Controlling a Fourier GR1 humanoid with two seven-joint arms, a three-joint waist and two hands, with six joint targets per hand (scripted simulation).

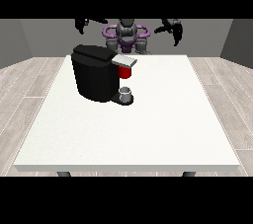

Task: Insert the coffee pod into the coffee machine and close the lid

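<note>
The black coffee machine (pixel 95 75) stands on the white table (pixel 148 129), left of centre and towards the back. Its grey lid (pixel 124 61) juts out to the right at the top. Under the lid sits a red thing at the machine (pixel 125 72). A small grey thing (pixel 126 93) rests on the machine's base plate; I cannot tell whether it is the pod. The hand at the view's left (pixel 82 24) and the hand at the view's right (pixel 170 26) are both held out beside the robot's waist, behind the table, fingers relaxed and holding nothing.
The robot's torso (pixel 127 35) is behind the table's far edge. Wooden floor surrounds the table, with grey walls behind.
</note>
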